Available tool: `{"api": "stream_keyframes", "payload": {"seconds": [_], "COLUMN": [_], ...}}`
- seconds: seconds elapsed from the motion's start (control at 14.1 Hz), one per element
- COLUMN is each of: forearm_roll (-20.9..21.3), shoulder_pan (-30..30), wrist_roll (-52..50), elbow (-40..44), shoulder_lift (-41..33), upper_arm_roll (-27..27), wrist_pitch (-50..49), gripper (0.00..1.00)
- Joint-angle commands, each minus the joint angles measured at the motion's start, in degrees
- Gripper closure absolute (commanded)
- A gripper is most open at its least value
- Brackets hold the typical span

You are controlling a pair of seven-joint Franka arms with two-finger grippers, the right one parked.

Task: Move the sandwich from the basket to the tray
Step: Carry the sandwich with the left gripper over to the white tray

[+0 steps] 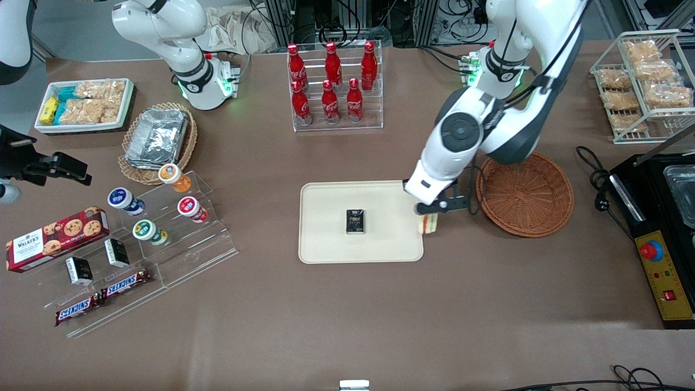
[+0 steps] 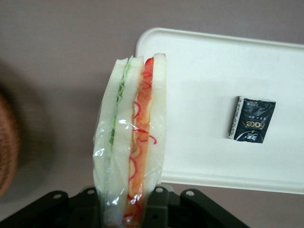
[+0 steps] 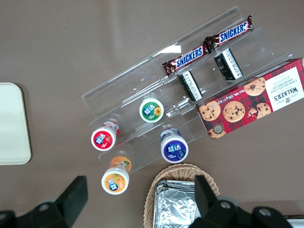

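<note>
My left gripper (image 1: 429, 213) is shut on the sandwich (image 1: 428, 223), a plastic-wrapped wedge of white bread with green and orange-red filling. It holds the sandwich above the edge of the cream tray (image 1: 326, 239) that lies toward the basket. In the left wrist view the sandwich (image 2: 130, 137) stands between the black fingers (image 2: 159, 206), partly over the tray's corner (image 2: 199, 71). The reddish-brown wicker basket (image 1: 524, 194) lies beside the gripper, toward the working arm's end of the table, with nothing in it.
A small black packet (image 1: 355, 221) lies in the middle of the tray, also in the left wrist view (image 2: 251, 119). A rack of red cola bottles (image 1: 334, 84) stands farther from the camera. A black appliance (image 1: 659, 228) lies at the working arm's end. Acrylic snack shelves (image 1: 136, 239) lie toward the parked arm's end.
</note>
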Motion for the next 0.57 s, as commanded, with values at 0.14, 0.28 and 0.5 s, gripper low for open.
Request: {"api": "stream_keyframes", "payload": {"seconds": [0.14,0.28,0.5], "forearm_roll": [7.7,8.7,9.9], "shoulder_pan": [-3.2,-3.2,-3.2], "wrist_roll": [-4.5,-4.5,-4.6], "elbow": [6.8,6.9,6.8], "shoulder_lift": [10.9,12.7,14.8], "upper_arm_roll": [0.0,0.0,0.0], "wrist_pitch": [0.4,0.5,1.0], "gripper": [0.74,0.74,0.74]}}
